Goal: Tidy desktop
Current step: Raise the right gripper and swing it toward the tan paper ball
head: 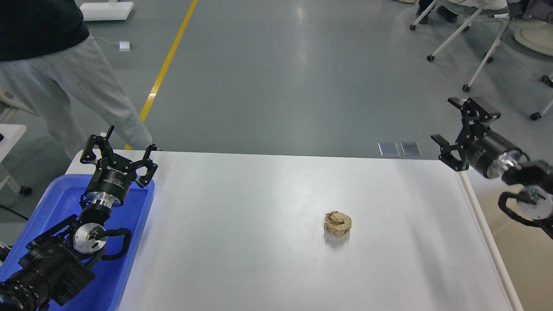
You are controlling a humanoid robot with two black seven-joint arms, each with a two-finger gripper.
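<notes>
A crumpled brown paper ball (337, 223) lay right of centre on the white bench (242, 224). The left end effector (119, 152) hung spread wide above the blue tray (47, 203); the right end effector (461, 129) gaped empty past the bench's right edge.

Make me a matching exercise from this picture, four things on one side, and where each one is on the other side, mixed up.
Things:
1. crumpled paper ball
2. blue tray
3. left gripper
4. right gripper

Places:
A. past the desktop's right edge, open
B. on the white desktop, right of centre
C. at the desktop's left edge
D. above the tray's far end, open

Pairs: 1-B, 2-C, 3-D, 4-A
</notes>
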